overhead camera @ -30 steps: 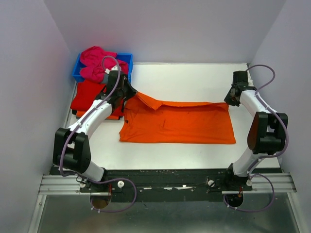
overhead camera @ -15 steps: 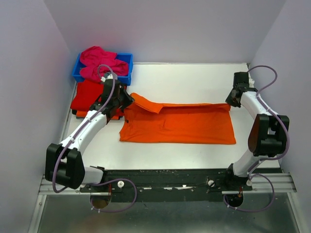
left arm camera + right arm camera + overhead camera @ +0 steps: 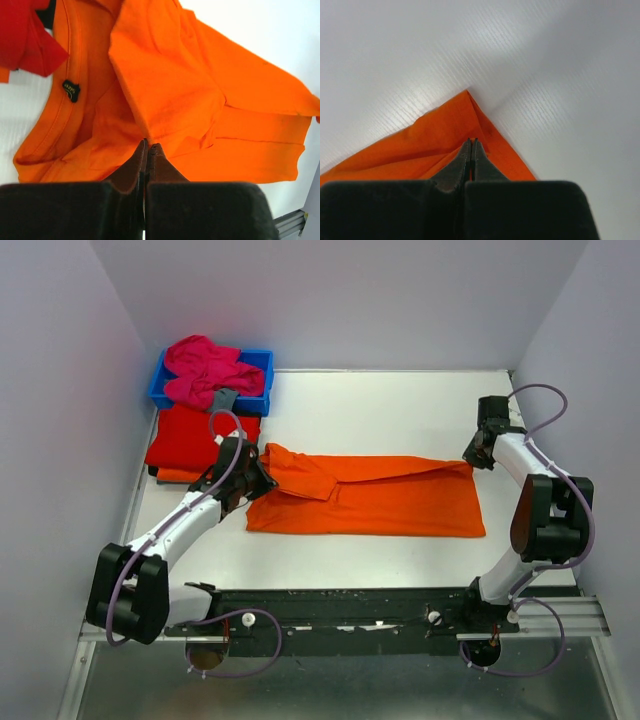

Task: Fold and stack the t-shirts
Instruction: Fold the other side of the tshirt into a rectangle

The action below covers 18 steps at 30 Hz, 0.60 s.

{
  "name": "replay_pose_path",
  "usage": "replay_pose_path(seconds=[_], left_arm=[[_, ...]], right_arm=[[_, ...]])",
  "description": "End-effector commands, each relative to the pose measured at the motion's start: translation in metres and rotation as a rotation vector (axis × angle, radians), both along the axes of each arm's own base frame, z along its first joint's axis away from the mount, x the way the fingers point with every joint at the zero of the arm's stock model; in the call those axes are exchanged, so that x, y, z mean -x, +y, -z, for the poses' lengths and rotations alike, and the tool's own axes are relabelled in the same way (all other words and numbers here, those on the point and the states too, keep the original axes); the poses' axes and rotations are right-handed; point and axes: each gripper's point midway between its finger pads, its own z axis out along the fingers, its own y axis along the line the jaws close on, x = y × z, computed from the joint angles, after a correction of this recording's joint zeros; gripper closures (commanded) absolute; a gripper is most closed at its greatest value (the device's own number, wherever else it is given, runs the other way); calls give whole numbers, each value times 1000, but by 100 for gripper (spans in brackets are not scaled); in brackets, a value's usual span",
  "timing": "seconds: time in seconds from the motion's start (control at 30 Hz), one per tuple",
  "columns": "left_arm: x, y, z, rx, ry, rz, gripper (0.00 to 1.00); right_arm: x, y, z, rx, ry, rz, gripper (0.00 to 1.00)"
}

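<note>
**Both grippers pinching the orange shirt on the white table**

A white table (image 3: 400, 405) is filling the cell, with pale lavender walls (image 3: 60, 390) closing it in on the left, right and far sides. The orange t-shirt (image 3: 390, 508) is lying across the middle of the table, long side running left to right, its far edge doubled over toward the near side. At far left a red t-shirt (image 3: 190, 435) is lying flat, and beyond it a blue bin (image 3: 262, 360) is holding a bunched magenta t-shirt (image 3: 205, 370), with a small grey cloth (image 3: 222, 398) hanging over the bin's near rim.

The left gripper (image 3: 148, 146) is sitting at the orange shirt's left end, jaws pressed together on a raised fold beside the collar. The right gripper (image 3: 471, 141) is sitting at the shirt's far right corner, jaws together on the cloth there.

Bare table is showing beyond the shirt on the far side, and in narrower strips along its near and right edges. The left end is lying close to the red shirt.
</note>
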Motion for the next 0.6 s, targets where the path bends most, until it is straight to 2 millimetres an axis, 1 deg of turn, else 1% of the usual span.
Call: replay_pose_path(seconds=[0.0, 0.1, 0.2, 0.27, 0.47, 0.53, 0.57], left_arm=[[5, -9, -12, 49, -51, 24, 100], [11, -10, -2, 42, -29, 33, 100], [15, -8, 3, 36, -25, 28, 100], [14, -7, -2, 32, -38, 26, 100], [6, -8, -35, 15, -83, 38, 100], [8, -7, -39, 16, -96, 36, 100], [10, -6, -37, 14, -95, 35, 100]], right_arm=[[8, -10, 5, 31, 16, 56, 99], [10, -11, 8, 35, 24, 60, 99], [10, -12, 11, 34, 30, 68, 99], [11, -12, 12, 34, 34, 71, 99], [13, -14, 9, 42, 26, 84, 99], [12, -13, 8, 41, 21, 78, 99], [12, -12, 9, 35, 21, 78, 99]])
